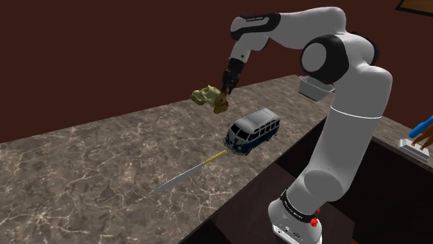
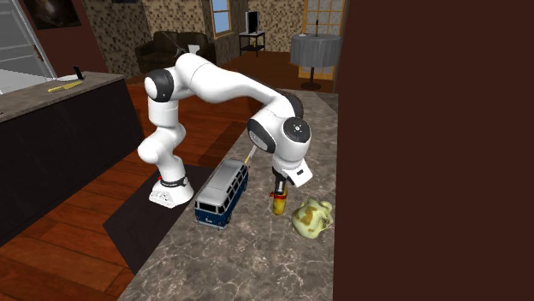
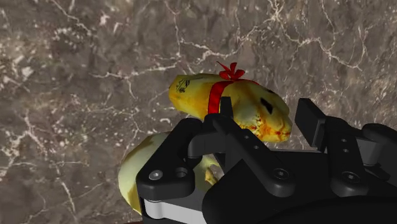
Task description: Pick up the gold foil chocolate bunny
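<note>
The hand is open over the gold bunny, one finger overlapping it by its red ribbon and the other off past its end. The bunny sits under the hand toward the far edge of the surface, just beside a pale yellowish ornament and beyond the blue toy van. I cannot quite tell whether it is clear of the surface. The grasp is not made yet, so the next move calls for lining up the open fingers around the bunny and closing them.

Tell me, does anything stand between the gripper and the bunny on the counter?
Nothing visible does. The gripper is open at the bunny near its red ribbon. The blue van and the knife lie apart from it on the counter, nearer the stand.
</note>
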`<state>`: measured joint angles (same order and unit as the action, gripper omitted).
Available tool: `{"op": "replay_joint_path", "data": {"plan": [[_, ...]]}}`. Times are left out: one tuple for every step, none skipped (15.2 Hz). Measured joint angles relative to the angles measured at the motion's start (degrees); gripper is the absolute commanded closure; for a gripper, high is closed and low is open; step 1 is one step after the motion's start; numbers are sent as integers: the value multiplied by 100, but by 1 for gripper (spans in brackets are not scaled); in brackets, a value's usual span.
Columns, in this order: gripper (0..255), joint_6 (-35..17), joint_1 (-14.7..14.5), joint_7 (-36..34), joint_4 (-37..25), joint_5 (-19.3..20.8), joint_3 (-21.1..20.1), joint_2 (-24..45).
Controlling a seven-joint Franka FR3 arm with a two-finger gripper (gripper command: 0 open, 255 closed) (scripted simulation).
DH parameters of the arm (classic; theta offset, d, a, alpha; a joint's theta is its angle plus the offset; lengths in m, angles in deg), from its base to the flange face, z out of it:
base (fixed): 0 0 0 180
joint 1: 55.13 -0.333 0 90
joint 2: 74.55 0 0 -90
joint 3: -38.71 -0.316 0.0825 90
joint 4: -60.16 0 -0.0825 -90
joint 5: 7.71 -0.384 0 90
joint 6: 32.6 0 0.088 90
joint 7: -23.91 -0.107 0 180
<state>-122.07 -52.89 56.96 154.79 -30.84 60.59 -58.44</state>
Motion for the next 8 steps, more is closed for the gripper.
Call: {"op": "replay_joint_path", "data": {"plan": [[255, 48, -5, -27, -31, 6, 0, -24], [255, 111, 0, -46, -87, 11, 2, -35], [255, 172, 6, -64, -158, 11, 3, -29], [255, 253, 15, -87, -248, 11, 5, -23], [255, 322, 18, -109, -295, 20, 9, -50], [255, 393, 20, -134, -345, 29, 12, -76], [255, 462, 29, -152, -429, 25, 14, -65], [255, 501, 28, -168, -451, 32, 15, -86]]}}
